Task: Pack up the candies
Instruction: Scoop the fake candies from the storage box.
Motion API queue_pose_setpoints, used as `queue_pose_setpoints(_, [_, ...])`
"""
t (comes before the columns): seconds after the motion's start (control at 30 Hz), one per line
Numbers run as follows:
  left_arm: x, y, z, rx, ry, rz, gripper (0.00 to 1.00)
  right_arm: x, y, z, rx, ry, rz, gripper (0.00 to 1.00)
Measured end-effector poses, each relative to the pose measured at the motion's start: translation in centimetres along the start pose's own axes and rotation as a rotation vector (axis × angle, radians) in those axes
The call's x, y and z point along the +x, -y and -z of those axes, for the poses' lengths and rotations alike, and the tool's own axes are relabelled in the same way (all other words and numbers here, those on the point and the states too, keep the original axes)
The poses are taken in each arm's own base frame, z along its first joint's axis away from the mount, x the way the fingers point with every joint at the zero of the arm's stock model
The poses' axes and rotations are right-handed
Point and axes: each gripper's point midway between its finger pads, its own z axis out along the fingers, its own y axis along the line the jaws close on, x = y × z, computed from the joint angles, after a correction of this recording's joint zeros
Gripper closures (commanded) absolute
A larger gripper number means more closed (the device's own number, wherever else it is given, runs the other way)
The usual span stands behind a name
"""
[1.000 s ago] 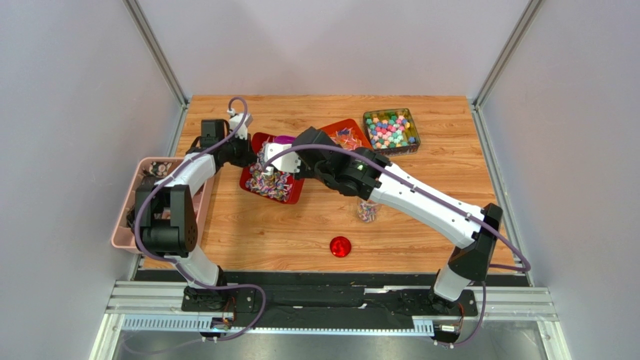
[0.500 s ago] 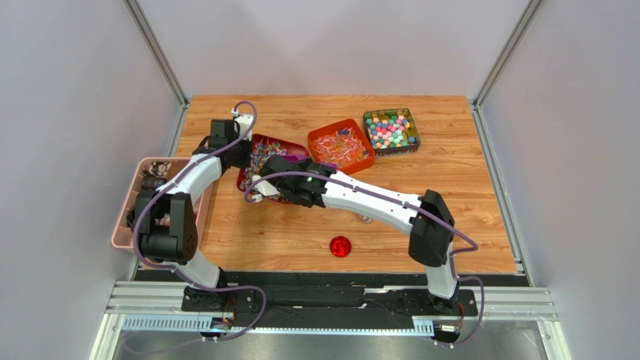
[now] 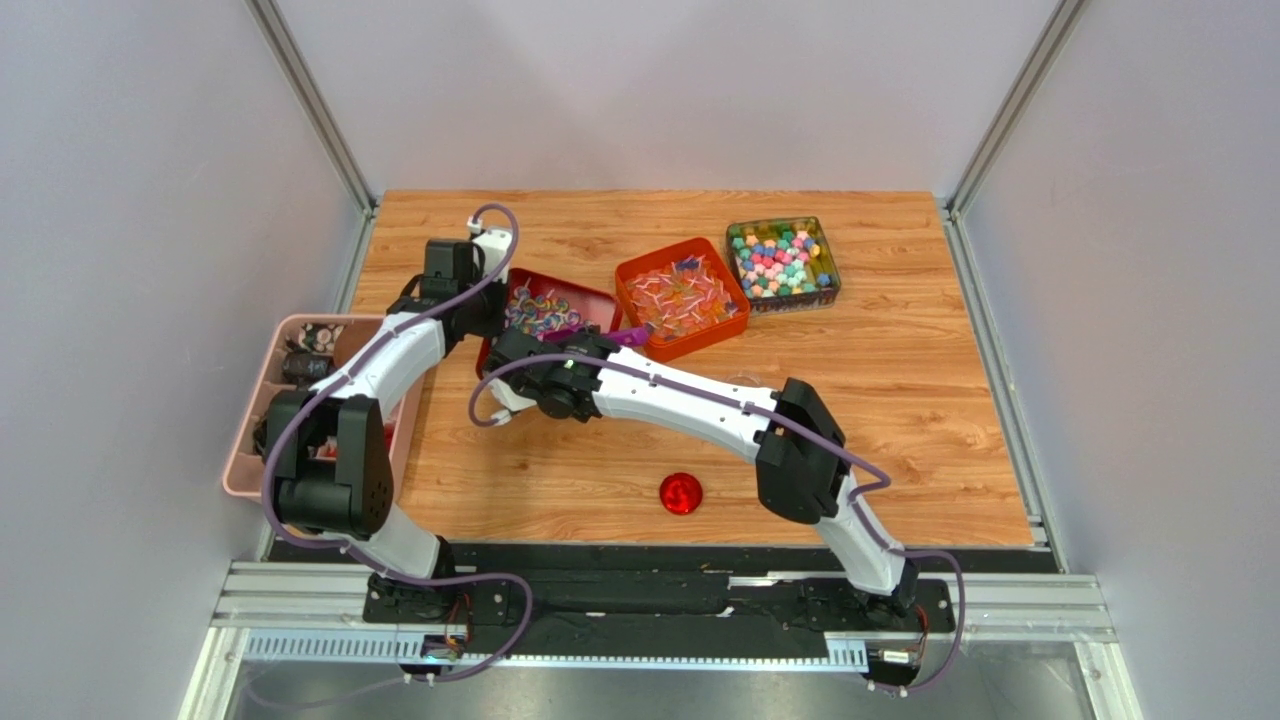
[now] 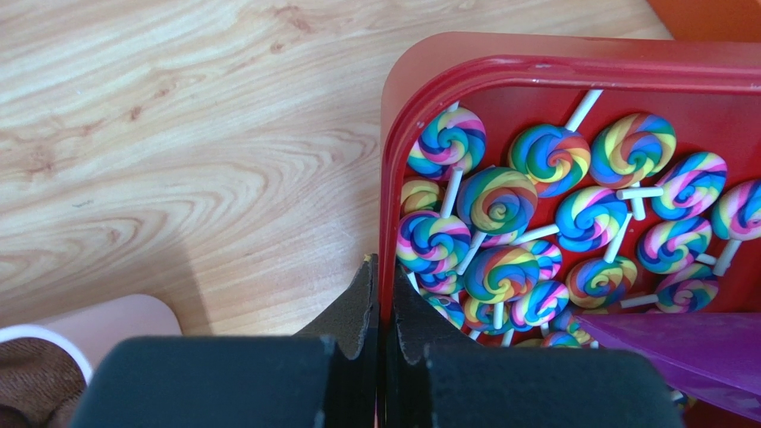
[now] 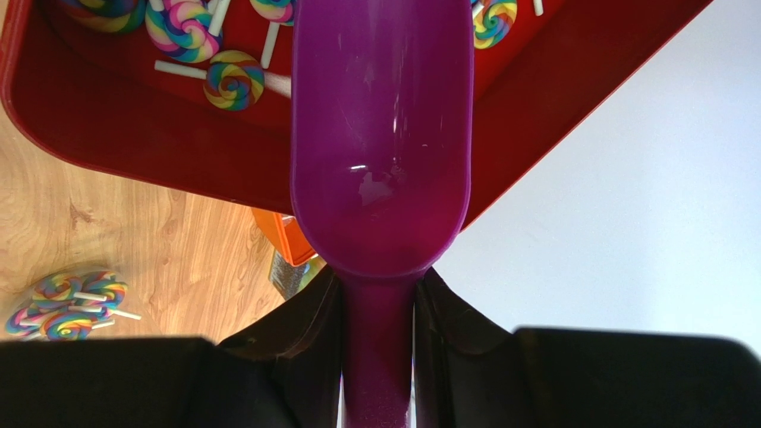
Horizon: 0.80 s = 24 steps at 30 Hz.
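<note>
While the left end effector (image 4: 380,294) is pinching the rim of the red tray (image 4: 536,67) at ten o'clock on the worktop (image 3: 932,375), the right end effector (image 5: 377,294) is clamping an empty purple scoop (image 5: 380,134) over the candies (image 4: 500,205) inside, so packing is seemingly already under way.

Top camera high, facing down on table (image 3: 902,390); both wrist cameras close, sharing red tray (image 4: 389,160).

Left gripper (image 4: 382,283) pinched closed; right gripper (image 5: 379,299) narrow, apparently rolled sideways.
</note>
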Motion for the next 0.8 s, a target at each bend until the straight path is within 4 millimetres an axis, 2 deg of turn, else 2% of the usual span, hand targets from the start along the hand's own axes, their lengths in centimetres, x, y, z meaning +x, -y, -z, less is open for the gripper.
queue_pose_setpoints(0.33, [1.4,-0.5,0.0,-0.039,-0.045,-0.002,1.00,-2.4,-1.2,-0.2,0.028,-0.043,0.058,1.00])
queue_pose_setpoints(0.53, [2.1,-0.8,0.2,-0.055,-0.073,-0.002,1.00,-4.0,-1.7,0.8,-0.026,0.004,0.036,1.00])
queue_pose_setpoints(0.8, [2.2,-0.5,0.2,-0.050,-0.077,-0.005,1.00,-2.5,-2.6,-0.2,-0.078,-0.007,-0.067,1.00])
